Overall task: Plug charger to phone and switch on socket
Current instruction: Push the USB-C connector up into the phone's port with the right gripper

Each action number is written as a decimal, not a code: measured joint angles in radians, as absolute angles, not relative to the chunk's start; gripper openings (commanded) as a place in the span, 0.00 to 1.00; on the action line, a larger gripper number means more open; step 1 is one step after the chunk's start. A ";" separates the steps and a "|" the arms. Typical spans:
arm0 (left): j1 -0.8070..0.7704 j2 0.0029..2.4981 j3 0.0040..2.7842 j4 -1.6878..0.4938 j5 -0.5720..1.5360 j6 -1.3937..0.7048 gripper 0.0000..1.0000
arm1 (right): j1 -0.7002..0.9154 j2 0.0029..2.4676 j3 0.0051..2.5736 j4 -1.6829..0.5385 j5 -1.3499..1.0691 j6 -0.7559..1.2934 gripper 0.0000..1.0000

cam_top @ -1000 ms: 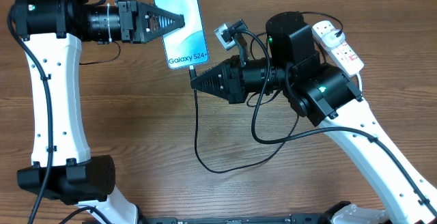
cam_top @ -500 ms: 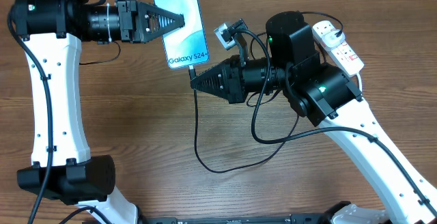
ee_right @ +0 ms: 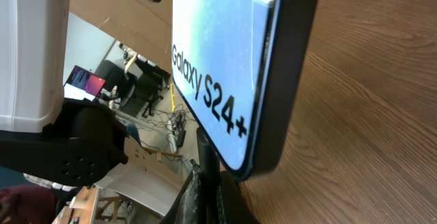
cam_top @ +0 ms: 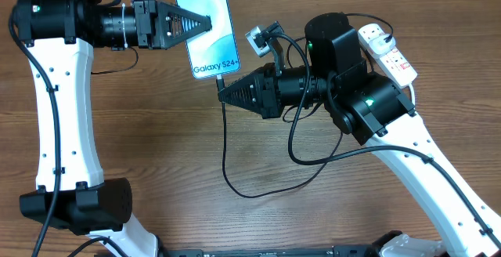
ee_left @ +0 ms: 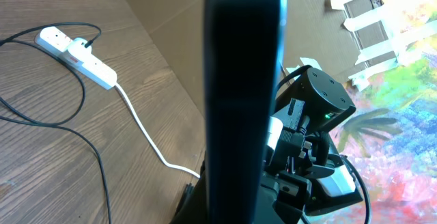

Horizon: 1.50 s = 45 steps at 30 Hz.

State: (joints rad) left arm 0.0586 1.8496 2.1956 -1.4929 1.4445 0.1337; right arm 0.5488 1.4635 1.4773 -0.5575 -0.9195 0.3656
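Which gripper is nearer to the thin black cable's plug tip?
Right. The right gripper is shut on the thin black cable just behind its plug tip, at the bottom edge of the slim blue-screened phone. The left gripper holds the phone's side edge, farther up.

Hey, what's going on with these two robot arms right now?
The left gripper is clamped on the side of the slim light-blue-screened smartphone. The right gripper pinches the plug tip of the thin black charger cable right at the phone's bottom edge; whether it is fully seated is unclear. The white power strip with red switches lies beyond the right arm, with neither gripper near it.
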 measured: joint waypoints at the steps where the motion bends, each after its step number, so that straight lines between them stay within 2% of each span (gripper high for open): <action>1: 0.059 1.850 2.196 -1.493 1.445 0.134 0.04 | 0.549 1.464 1.477 -0.556 -0.920 0.366 0.04; 45: 0.044 1.850 2.201 -1.581 1.420 0.188 0.04 | 0.549 1.465 1.477 -0.540 -0.960 0.373 0.04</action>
State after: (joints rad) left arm 0.0441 1.8496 2.2009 -1.5814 1.4200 0.1879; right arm 0.5491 1.4654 1.4769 -0.5396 -0.9596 0.3733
